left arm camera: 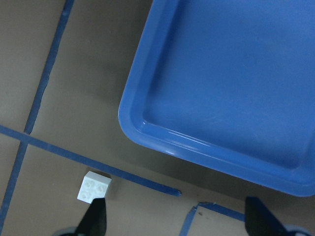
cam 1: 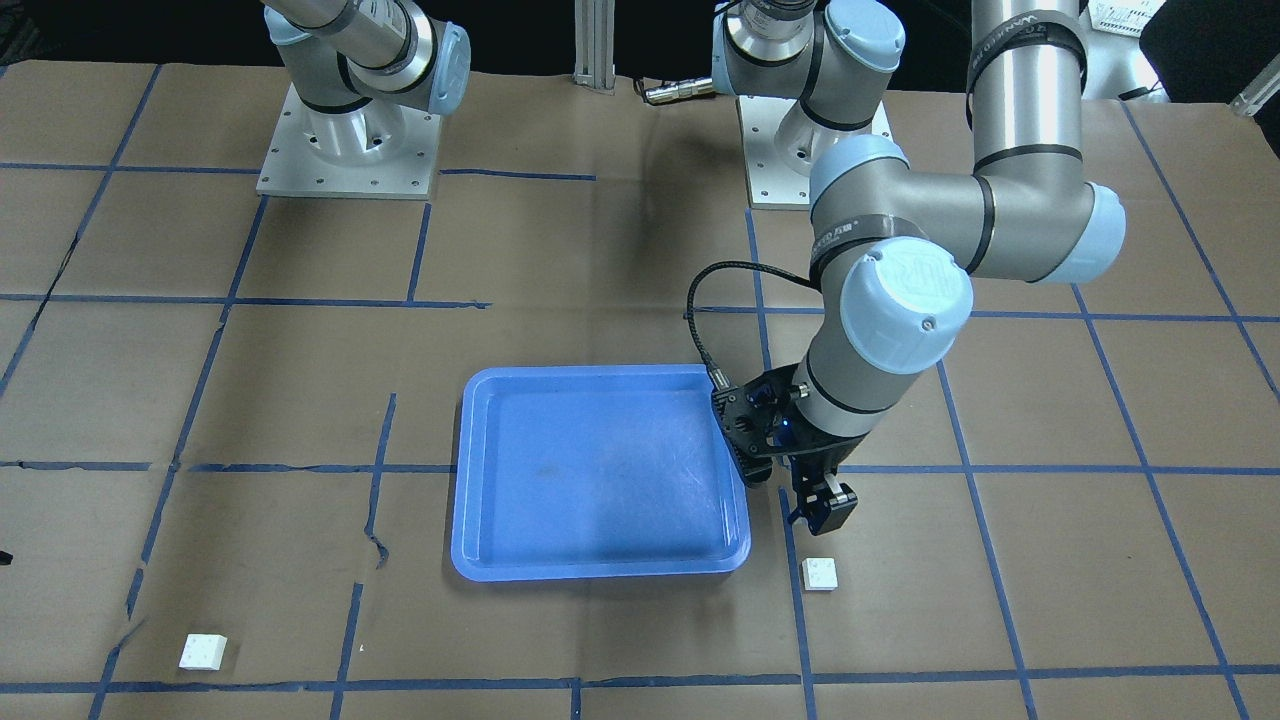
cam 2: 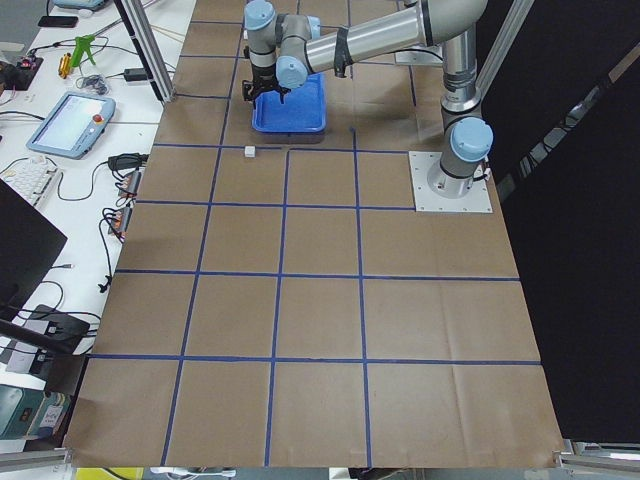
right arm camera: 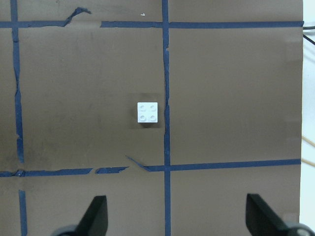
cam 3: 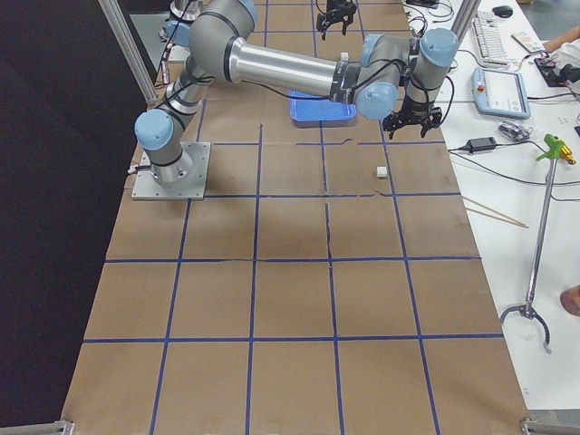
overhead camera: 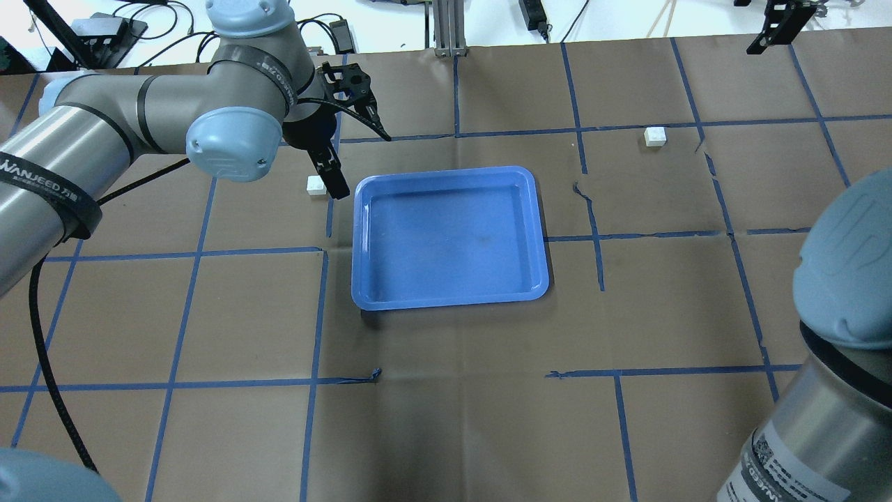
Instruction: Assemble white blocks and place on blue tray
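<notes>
The blue tray (overhead camera: 449,237) lies mid-table and holds nothing. One white block (overhead camera: 316,185) sits on the brown paper just off the tray's far left corner. My left gripper (overhead camera: 333,174) hangs well above the table near this block, open and empty. In the left wrist view the block (left arm camera: 94,186) lies just ahead of one fingertip (left arm camera: 96,219), not between the two. The other white block (overhead camera: 654,136) sits at the far right. My right gripper (overhead camera: 777,28) hovers high over it, open and empty. The right wrist view shows that block (right arm camera: 147,112) studs up, well ahead of the fingers.
Blue tape lines (overhead camera: 324,251) grid the brown paper, torn in places. The arm bases (cam 1: 350,150) stand at the robot's edge. A teach pendant (cam 3: 501,91), cables and tools lie on the white side bench beyond the far table edge.
</notes>
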Robot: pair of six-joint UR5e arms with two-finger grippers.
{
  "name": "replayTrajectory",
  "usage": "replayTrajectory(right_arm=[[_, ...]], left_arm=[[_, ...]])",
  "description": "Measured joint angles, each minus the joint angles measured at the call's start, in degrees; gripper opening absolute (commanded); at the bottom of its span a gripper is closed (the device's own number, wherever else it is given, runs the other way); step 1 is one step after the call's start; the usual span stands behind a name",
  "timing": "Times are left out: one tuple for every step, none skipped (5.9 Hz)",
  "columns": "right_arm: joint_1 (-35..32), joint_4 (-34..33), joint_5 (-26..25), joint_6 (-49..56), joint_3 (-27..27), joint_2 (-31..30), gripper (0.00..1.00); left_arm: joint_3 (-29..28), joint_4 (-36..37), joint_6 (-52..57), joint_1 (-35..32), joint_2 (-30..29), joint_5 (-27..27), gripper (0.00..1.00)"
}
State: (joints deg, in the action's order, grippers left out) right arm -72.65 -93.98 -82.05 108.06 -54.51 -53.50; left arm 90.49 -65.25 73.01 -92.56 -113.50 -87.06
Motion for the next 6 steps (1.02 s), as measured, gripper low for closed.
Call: replayTrajectory(right_arm=[[0.31,-0.05,2.48,2.02,0.05,2.02,1.00],[0.97,-0.03,5.63,3.45,0.02,4.73,1.00],[1.82,-0.08,9.22,5.46,-0.17,7.48,1.00],[2.58,-0.39,13.54,7.64,-1.04,9.69,1.00],[3.13,-0.92,17.98,9.04,-3.03,10.87,1.00],[3.77,-1.29,21.10,10.00,-5.12,11.36,1.00]], left_arm=[[-1.45,0.22,7.66,1.07,-2.54,0.46,0.99],[-3.46,0.28,15.49,1.73,-5.40,0.40,0.99],[-5.38,0.19,20.40,2.21,-7.85,-1.00,0.98],[-6.47,-0.08,22.41,2.40,-9.32,-3.61,0.98],[-6.86,-0.08,23.06,2.52,-10.32,-5.33,0.98],[-7.29,0.41,23.25,2.89,-11.09,-5.76,0.97]])
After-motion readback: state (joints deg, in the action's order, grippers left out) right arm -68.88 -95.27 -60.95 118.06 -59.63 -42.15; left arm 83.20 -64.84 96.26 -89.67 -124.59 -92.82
